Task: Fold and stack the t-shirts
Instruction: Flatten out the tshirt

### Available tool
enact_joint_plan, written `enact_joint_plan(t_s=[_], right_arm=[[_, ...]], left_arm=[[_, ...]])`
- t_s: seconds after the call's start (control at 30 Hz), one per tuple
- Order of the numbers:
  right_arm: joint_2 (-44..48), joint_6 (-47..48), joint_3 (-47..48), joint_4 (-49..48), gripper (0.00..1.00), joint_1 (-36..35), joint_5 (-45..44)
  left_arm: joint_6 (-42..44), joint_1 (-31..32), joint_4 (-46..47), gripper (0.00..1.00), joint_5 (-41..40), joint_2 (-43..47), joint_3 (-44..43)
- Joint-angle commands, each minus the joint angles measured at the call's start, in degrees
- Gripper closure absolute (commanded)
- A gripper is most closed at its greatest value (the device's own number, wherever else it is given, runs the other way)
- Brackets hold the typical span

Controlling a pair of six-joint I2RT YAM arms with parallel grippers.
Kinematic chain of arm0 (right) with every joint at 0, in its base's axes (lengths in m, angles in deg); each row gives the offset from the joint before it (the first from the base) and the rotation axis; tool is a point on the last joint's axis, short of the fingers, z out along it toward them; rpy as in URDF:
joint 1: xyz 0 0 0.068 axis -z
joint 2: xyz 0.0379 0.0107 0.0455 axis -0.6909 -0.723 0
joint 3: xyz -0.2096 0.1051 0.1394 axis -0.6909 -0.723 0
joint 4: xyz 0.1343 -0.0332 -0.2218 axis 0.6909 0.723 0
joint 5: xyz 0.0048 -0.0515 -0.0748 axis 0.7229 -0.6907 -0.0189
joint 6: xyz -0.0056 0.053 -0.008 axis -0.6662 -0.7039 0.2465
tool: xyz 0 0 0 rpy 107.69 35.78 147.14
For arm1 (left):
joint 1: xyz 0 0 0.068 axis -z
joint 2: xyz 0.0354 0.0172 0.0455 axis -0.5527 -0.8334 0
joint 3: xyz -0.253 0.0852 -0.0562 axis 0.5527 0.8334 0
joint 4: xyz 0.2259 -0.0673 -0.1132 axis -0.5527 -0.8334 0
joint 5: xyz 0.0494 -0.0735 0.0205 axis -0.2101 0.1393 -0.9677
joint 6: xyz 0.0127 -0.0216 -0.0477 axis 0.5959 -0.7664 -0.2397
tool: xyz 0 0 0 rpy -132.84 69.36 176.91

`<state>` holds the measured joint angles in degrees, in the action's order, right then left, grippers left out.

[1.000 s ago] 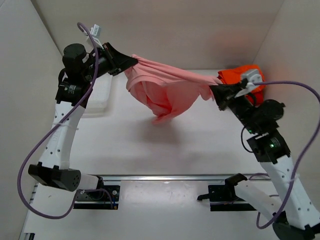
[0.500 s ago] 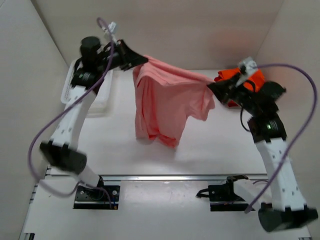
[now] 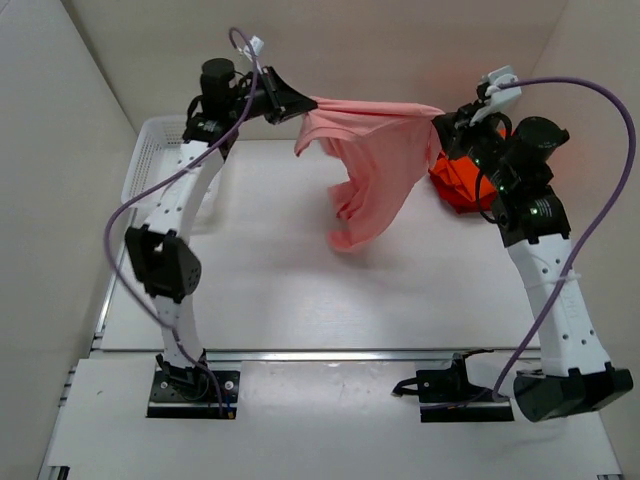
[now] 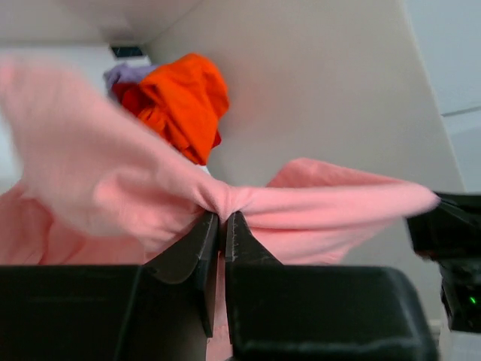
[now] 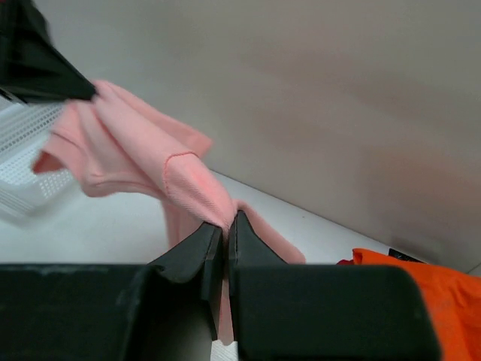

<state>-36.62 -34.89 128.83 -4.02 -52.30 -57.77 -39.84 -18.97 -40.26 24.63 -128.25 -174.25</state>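
Observation:
The salmon-pink t-shirt (image 3: 375, 150) hangs in the air at the back of the table, stretched between both grippers. My left gripper (image 3: 298, 103) is shut on its left upper edge; the left wrist view shows the cloth (image 4: 316, 207) pinched at the fingertips. My right gripper (image 3: 440, 122) is shut on its right upper edge, and the cloth (image 5: 128, 150) also shows in the right wrist view. The shirt's lower part is bunched and dangles above the table. A crumpled pile of bright orange and red t-shirts (image 3: 465, 178) lies at the back right, and shows in the left wrist view (image 4: 184, 98).
A white plastic mesh basket (image 3: 155, 160) stands at the back left, also in the right wrist view (image 5: 22, 150). Beige walls enclose the table on the left, back and right. Purple cables loop from both arms.
The left gripper has come down, the right has risen slightly, and both have moved toward the back wall with the pink shirt. The shirt is pulled tighter along its top, and its hanging part has swung up and bunched.

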Motion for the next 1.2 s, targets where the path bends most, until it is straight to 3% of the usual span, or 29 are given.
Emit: enact_joint_plan(t_s=[0.0, 0.13, 0.17, 0.2, 0.27, 0.43, 0.6, 0.63, 0.67, 0.73, 0.87, 0.93, 1.0, 1.07, 1.17], right_arm=[[4.6, 1.9, -3.6, -2.4, 1.00, -2.6, -4.8], [8.4, 1.3, -13.5, 1.6, 1.00, -9.2, -7.6], [10.3, 1.1, -19.7, 4.2, 1.00, -15.9, -5.7], [10.3, 0.9, -23.4, 5.6, 1.00, -19.7, -1.9], [9.9, 0.5, -27.0, 7.8, 1.00, -24.8, 4.5], [3.9, -6.3, -35.5, 4.2, 1.00, -39.0, 15.8], [1.0, -14.7, -43.1, -9.2, 0.97, -40.6, 28.4], [-0.1, -14.6, -43.4, -9.8, 0.84, -40.4, 30.9], [0.3, -14.8, -43.8, -9.9, 0.62, -39.4, 32.8], [-1.0, -14.5, -43.1, -9.2, 0.42, -37.4, 38.3], [3.4, -11.5, -42.1, -4.3, 0.31, -34.2, 25.4], [7.5, -17.2, -44.7, -5.6, 0.34, -29.0, 14.3], [9.1, -21.6, -46.9, -7.1, 0.37, -16.2, 11.9], [7.9, -22.0, -47.2, -7.2, 0.35, -9.2, 12.7], [5.0, -23.2, -45.7, -4.3, 0.34, -4.1, 8.0]], left_arm=[[8.2, -1.0, 5.3, 1.00, -3.3, 13.8, 9.1], [13.8, 0.2, 5.7, 0.98, -5.4, 21.5, 26.4], [15.2, -3.1, 7.0, 0.62, -8.8, 25.0, 39.9], [15.7, -4.8, 6.7, 0.32, -9.7, 26.0, 42.8], [16.4, -8.6, 5.8, 0.23, -10.1, 27.3, 46.2], [19.2, -11.7, 2.8, 0.23, -11.1, 32.8, 51.6], [19.7, -12.3, 3.2, 0.21, -12.6, 41.5, 61.6], [19.3, -12.9, 3.5, 0.20, -11.4, 42.8, 62.5], [19.0, -12.7, 2.8, 0.21, -11.1, 43.6, 64.0], [18.0, -11.3, 2.3, 0.23, -9.7, 46.2, 66.6], [17.1, -4.2, -0.3, 0.27, -11.2, 52.0, 74.4], [15.4, 0.2, -0.9, 0.29, -13.0, 56.7, 80.5], [13.9, 5.7, -1.2, 0.28, -14.6, 58.9, 84.9], [11.9, 9.0, -0.9, 0.25, -15.3, 61.0, 89.1], [9.8, 11.2, -0.8, 0.28, -13.8, 63.2, 94.7]])
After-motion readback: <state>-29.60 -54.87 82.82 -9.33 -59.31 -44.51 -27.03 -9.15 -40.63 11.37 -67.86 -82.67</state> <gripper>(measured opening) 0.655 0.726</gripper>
